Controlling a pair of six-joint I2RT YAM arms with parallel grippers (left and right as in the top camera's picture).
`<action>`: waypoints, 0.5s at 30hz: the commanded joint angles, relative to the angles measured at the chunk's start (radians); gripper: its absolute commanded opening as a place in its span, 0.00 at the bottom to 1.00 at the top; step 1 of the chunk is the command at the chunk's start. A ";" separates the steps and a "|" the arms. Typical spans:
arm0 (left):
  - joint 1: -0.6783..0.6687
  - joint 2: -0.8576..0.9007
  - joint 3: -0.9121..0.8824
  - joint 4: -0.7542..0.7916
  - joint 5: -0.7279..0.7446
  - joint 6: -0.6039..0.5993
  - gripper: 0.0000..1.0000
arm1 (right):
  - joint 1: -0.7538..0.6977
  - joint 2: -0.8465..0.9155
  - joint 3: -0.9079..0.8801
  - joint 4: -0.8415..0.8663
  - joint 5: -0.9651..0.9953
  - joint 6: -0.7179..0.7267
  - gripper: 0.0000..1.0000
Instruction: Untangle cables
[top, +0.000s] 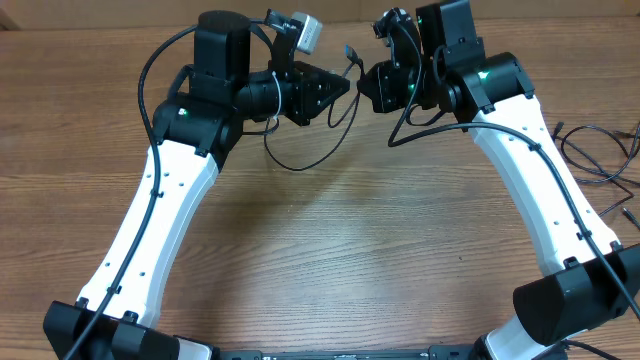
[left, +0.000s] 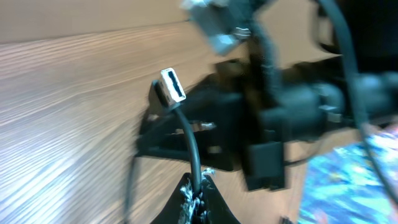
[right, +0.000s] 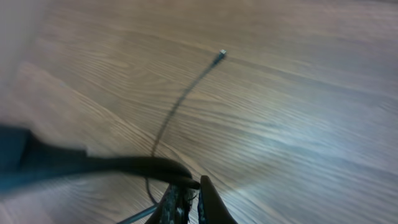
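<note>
In the overhead view both grippers meet above the far middle of the table. My left gripper (top: 338, 88) is shut on a thin black cable (top: 300, 165) that hangs in a loop to the table. In the left wrist view the fingers (left: 200, 190) pinch this cable (left: 193, 149) just below its silver-tipped plug (left: 173, 85). My right gripper (top: 366, 86) faces it. In the right wrist view its fingers (right: 191, 194) are shut on a black cable (right: 168, 121) that trails over the wood to a small plug (right: 221, 56).
More loose black cables (top: 600, 160) lie at the table's right edge. The wooden table (top: 330, 250) is bare between the two white arms. The right arm's black wrist (left: 298, 106) fills the left wrist view close ahead.
</note>
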 joint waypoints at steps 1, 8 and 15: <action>-0.006 0.003 -0.001 -0.034 -0.240 -0.015 0.04 | -0.003 0.005 0.002 -0.034 0.161 0.018 0.04; -0.006 0.003 -0.001 -0.081 -0.461 -0.045 0.04 | -0.003 0.005 0.002 -0.174 0.359 0.133 0.04; -0.008 0.003 -0.001 -0.060 -0.008 0.011 0.04 | -0.002 0.005 0.002 -0.150 -0.031 -0.108 0.29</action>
